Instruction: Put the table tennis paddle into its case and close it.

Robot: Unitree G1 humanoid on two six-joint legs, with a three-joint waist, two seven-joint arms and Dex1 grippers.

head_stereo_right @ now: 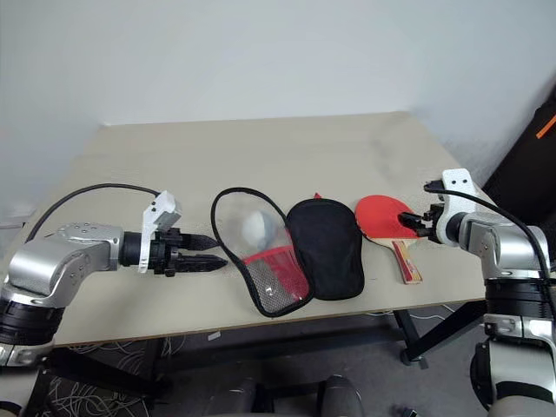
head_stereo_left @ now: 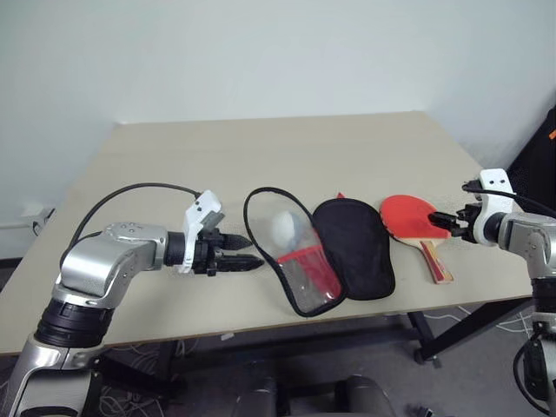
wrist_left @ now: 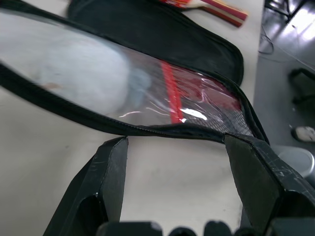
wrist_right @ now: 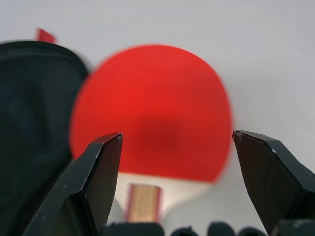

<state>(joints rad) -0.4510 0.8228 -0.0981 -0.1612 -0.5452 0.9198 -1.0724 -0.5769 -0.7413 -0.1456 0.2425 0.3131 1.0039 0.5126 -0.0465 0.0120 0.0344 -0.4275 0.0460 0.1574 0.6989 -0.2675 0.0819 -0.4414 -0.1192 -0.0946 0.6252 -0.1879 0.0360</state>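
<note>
Left wrist view, nearest first: left gripper [wrist_left: 177,147], jaws spread wide, nothing between them, just bare bench [wrist_left: 44,147]. Fingertips stop just short of the black zip rim of the case [wrist_left: 187,98]. Clear panel of the case lies right ahead; a pale blurred round shape shows under it, and a red strip and mesh further along. Black-lined half of the case beyond that, then part of the paddle handle past it.

Right wrist view: right gripper [wrist_right: 177,137], jaws also wide apart and empty. Paddle [wrist_right: 152,113] lies flat on the bench straight ahead, red blade facing up, wooden handle pointing back toward the gripper, between the two fingers. Black lining of the case sits just beside the blade.

Head views, near edge of the bench: left gripper [head_stereo_left: 248,250] pointing across toward the case, close to its rim but apart from it. Case [head_stereo_left: 352,248] lies unzipped and folded open near the middle of the front edge, the clear-panel half on the robot's left, the black-lined half on the right, the two halves touching along the fold. A white ball [head_stereo_left: 284,228] sits in the clear-panel half. Paddle [head_stereo_left: 408,215] lies outside the case, just to its right, blade next to the black half, handle angled toward the front edge. Right gripper [head_stereo_left: 439,220] is low over the blade's right side; not touching it.

Farther back the bench is bare up to a white wall [head_stereo_left: 278,52].
</note>
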